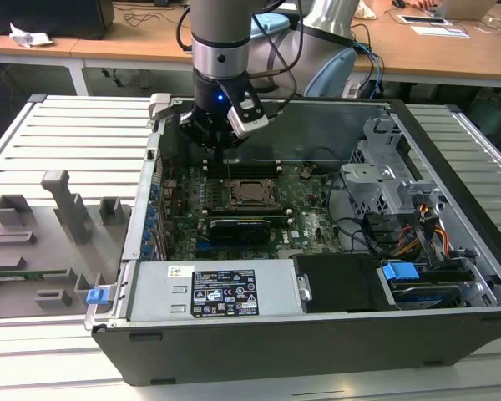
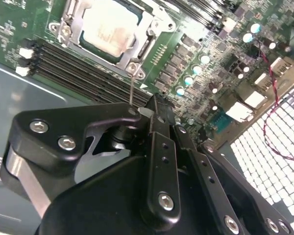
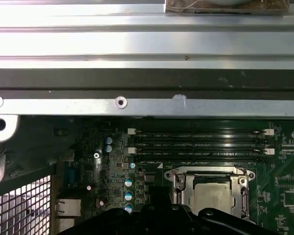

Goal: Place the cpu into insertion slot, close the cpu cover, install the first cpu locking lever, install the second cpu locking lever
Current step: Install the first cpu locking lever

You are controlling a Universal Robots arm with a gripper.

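The cpu (image 2: 108,27) lies flat in the insertion slot (image 1: 252,192), its pale metal top showing through the window of the cpu cover (image 2: 154,22), which lies down over it. In the first wrist view the cpu (image 3: 213,196) sits inside the grey cover frame (image 3: 182,182). A thin wire locking lever (image 2: 131,85) stands up from the socket's corner and ends at my fingertips. My gripper (image 2: 144,108) is shut on that lever's end. In the exterior view the gripper (image 1: 223,152) hangs just behind the socket, toward the case's back wall.
Black memory slots (image 3: 201,142) run beside the socket, and a long black graphics card (image 1: 246,227) lies in front of it. A power supply (image 1: 213,288) and a drive cage (image 1: 384,180) crowd the case. Grey fixtures (image 1: 58,209) stand on the exterior view's left.
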